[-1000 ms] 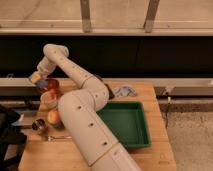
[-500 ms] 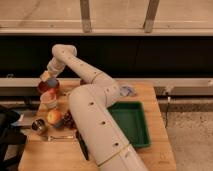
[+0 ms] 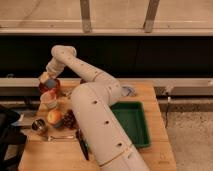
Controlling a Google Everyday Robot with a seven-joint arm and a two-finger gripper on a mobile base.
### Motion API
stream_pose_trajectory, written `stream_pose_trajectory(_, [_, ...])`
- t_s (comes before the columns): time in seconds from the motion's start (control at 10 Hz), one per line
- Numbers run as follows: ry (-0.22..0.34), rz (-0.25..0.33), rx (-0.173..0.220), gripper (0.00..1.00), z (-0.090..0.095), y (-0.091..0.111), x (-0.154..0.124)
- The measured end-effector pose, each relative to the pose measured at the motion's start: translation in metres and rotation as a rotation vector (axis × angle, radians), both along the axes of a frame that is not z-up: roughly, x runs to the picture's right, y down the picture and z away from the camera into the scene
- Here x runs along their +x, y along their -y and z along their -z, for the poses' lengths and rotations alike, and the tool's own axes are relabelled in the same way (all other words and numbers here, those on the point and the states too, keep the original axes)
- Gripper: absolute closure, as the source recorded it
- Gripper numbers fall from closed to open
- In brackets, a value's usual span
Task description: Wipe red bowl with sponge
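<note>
- Pincer [image 3: 47,78] clamped on the sponge [image 3: 48,79], at the tabletop's [image 3: 150,157] far left corner.
- Sponge sits over the red bowl [image 3: 50,87].
- Green tray [image 3: 131,124] lies well right.

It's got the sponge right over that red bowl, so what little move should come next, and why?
Probably a short sweep around the inside. The gripper holds the sponge with jaws shut, right at the red bowl at the table's far left, so rubbing seems the natural next step.

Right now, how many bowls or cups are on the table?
3 that I can make out: the red bowl at the back left, under the gripper holding the sponge, a small pink-white cup just in front of it, and a small steel cup at the front left. The arm may hide others.
</note>
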State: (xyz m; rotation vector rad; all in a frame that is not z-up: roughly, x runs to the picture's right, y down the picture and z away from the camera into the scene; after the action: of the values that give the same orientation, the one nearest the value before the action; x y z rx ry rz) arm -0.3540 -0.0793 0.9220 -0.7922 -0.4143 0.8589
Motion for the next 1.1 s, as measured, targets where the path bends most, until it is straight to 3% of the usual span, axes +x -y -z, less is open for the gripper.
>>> stream_pose_trajectory(0.3, [0.044,0.05,0.002,1.0,0.004,-0.003,-0.03])
stream_pose_trajectory(0.6, [0.052,0.063,0.006,1.0,0.003,-0.002,-0.036])
stream_pose_trajectory(1.1, [-0.028,0.016,0.008,1.0,-0.009,0.009,0.007])
